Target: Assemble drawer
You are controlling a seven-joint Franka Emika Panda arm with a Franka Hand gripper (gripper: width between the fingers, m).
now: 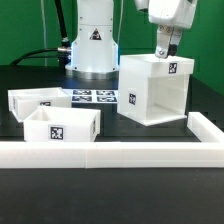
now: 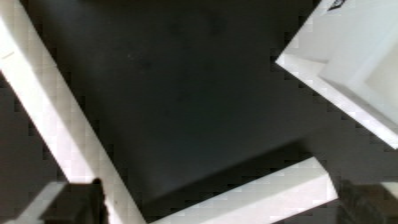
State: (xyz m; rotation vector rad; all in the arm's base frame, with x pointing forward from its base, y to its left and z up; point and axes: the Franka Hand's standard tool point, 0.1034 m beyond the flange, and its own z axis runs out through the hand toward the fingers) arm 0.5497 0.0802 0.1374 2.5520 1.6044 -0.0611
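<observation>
The drawer's large cube-shaped shell [image 1: 153, 90] stands at the exterior view's right, its white opening facing forward and a tag on its upper part. Two small open-topped trays [image 1: 62, 125] [image 1: 35, 100] stand at the left, each with a tag. My gripper [image 1: 166, 48] hangs in front of the shell. In the wrist view my gripper [image 2: 222, 205] is open, with its dark fingers [image 2: 71, 205] wide apart. A white piece of the rail [image 2: 267, 190] runs between them, and I cannot tell if they touch it. Nothing is held.
The marker board [image 1: 95, 97] lies flat behind the trays, before the arm's base. A long low white rail [image 1: 110, 152] runs along the front and turns back at the right [image 1: 205, 128]. The table is black.
</observation>
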